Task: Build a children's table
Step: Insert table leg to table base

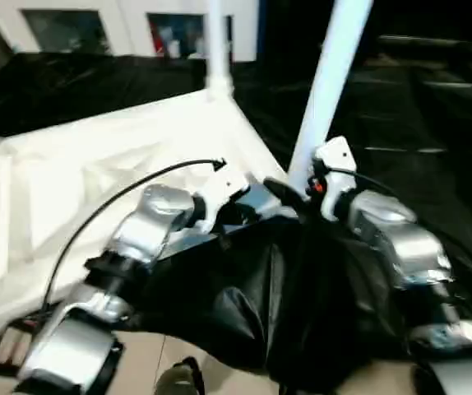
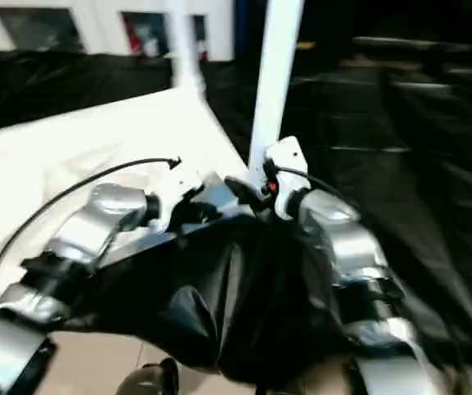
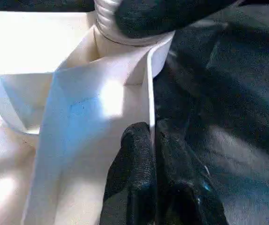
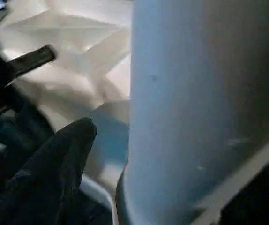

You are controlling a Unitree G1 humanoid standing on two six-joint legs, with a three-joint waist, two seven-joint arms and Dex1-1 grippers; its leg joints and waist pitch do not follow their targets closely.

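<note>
**Leg upright at the near corner, right gripper alongside it**

Forearms are seen first, low in the head views, reaching forward over the black drape of the work table. Just past them, the left gripper is clamped on the thin raised rim of the tabletop, one black finger on each side of the white wall, right beside the round corner socket. The tabletop is laid ribbed side up and stretches away to the robot's left and forward.

At that same near corner the leg is planted in the socket, its long axis running almost straight up and leaning slightly to the right as it rises out of the picture. The right gripper is placed at the foot of this leg, and it is plainly the nearer of the two to the tube. In the right wrist view the tube is seen close up beside one black finger, with a gap between them; the jaws are judged to be standing apart, the leg not gripped.

Whatever is done next at this corner turns on that vertical axis: the leg is reached sideways, the socket downward.

Farther off, a second leg is seen standing upright at the far corner.
</note>
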